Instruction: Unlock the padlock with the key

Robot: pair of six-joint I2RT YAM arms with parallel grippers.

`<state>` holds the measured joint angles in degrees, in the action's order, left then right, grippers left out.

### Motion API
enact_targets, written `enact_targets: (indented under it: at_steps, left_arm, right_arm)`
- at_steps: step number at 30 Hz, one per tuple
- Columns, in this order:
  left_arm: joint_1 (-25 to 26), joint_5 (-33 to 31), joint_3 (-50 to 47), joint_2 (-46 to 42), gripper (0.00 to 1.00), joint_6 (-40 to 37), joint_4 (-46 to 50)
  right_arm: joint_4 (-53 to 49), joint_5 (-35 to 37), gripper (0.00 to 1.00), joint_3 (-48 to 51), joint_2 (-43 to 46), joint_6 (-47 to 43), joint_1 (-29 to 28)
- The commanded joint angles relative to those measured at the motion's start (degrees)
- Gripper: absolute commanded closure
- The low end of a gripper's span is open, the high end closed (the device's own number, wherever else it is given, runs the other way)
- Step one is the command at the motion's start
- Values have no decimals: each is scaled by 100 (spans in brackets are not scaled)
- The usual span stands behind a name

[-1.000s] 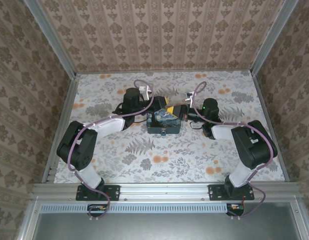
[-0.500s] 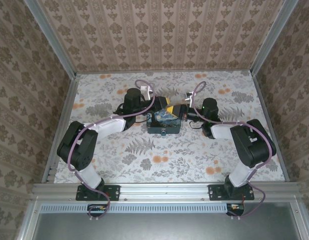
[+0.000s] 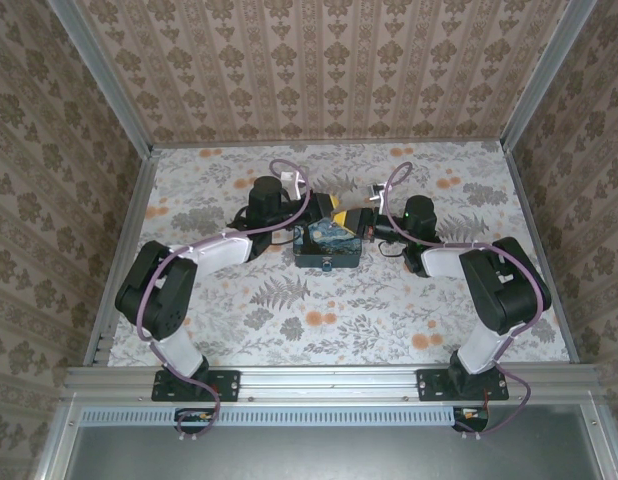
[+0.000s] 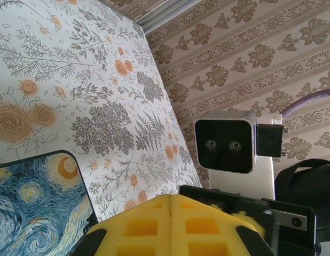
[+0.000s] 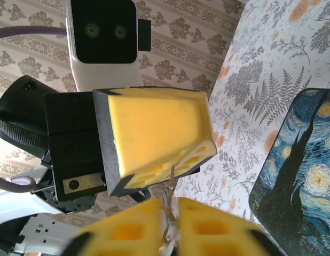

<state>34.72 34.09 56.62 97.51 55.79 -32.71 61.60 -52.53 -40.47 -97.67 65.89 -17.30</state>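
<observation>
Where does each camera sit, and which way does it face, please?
Top external: above, behind the bases, looking down on table, left arm, right arm and painted box.
Left wrist: past the left gripper toward the right arm's camera.
Right wrist: past the right gripper toward the left gripper.
Shared: both wrist views catch the painted box.

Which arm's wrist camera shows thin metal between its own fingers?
The right arm's fingers: a thin metal strip sticks up from their seam; the left arm's fingers meet on a bare seam.
</observation>
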Motion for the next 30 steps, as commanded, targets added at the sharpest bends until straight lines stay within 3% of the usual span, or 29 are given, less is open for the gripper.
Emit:
enact_targets:
  at_steps: [1, 3, 7, 13, 22, 30]
  left_arm:
    - [22, 57, 73, 16, 100, -79, -94]
    - [0, 23, 135, -55, 100, -196, 43]
    - [-44, -46, 264, -212, 100, -482, 365]
    - [-37, -186, 317, -329, 100, -661, 267]
    - [111, -858, 172, -182, 100, -350, -772]
    - [280, -1289, 168, -117, 100, -262, -1026]
  right_arm:
    - [414, 179, 54, 34, 33, 143, 162]
    - [355, 240, 44, 225, 155, 121, 338]
    - [224, 388, 41, 494, 338, 101, 543]
    - [364, 990, 41, 570, 419, 318, 484]
    - [1408, 2014, 45, 725, 418, 913, -2]
    - [1449, 2106, 48, 411, 378, 891, -110]
